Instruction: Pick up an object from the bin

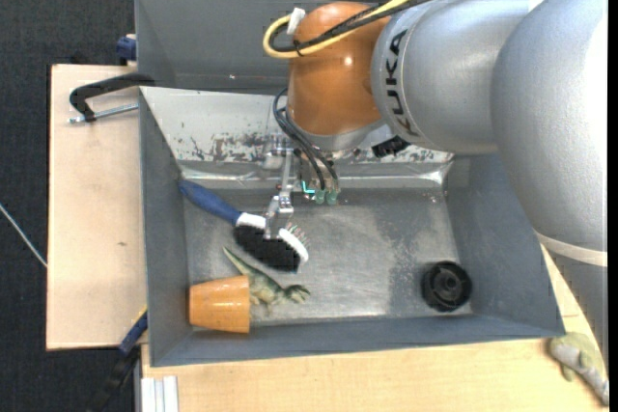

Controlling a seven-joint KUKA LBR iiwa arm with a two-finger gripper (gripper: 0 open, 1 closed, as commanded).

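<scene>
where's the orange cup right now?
Camera view, lower left: the orange cup lies on its side in a corner of the bin, beside the green toy lizard.

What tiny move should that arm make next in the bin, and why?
Probably ease the tool straight down a little. It stands right above the black head of the blue-handled brush, left of the middle of the bin; whether it touches is unclear. The orange cup and green toy lizard lie close by, so drifting sideways risks bumping them.

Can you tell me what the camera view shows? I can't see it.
A silver robot arm holds its jaws over a blue-handled brush in a grey bin. Nearby lie an orange cup, a green toy animal and a round black thing.
</scene>
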